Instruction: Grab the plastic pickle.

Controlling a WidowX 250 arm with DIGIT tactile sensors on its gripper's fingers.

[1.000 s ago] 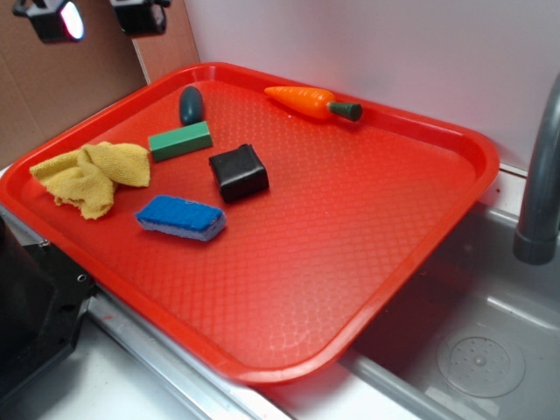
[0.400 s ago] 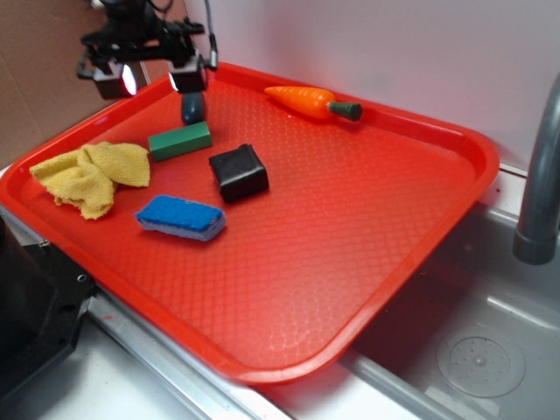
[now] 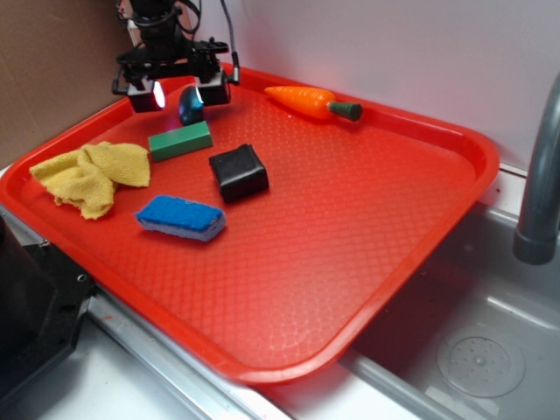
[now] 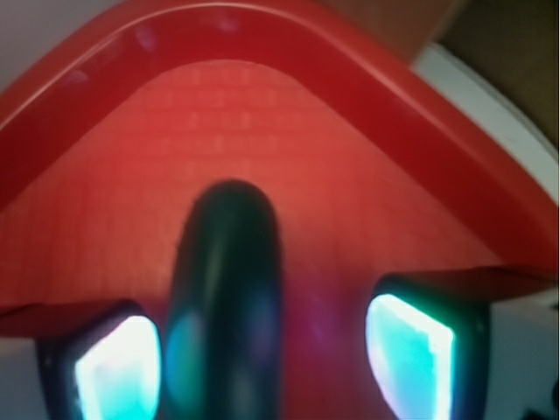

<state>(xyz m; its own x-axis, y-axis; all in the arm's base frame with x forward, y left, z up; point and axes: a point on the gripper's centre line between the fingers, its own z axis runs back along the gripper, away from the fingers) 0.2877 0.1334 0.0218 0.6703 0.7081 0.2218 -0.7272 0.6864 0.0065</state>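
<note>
Down and rightward I've come, so my jaws (image 3: pixel 179 93) now straddle the plastic pickle (image 3: pixel 189 104), spread wide, gripping nothing yet; closing looks next. Counting near to far on the tray (image 3: pixel 367 254): one blue sponge (image 3: pixel 181 217), one yellow cloth (image 3: pixel 92 176), one black block (image 3: pixel 238 171), one green block (image 3: pixel 180 140), pickle at eleven o'clock, one carrot (image 3: pixel 312 101).

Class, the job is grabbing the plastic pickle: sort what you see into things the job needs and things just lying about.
Belongs to the job:
plastic pickle
tool, open, straddling it

Just lying about:
green block
carrot
black block
blue sponge
yellow cloth
</note>
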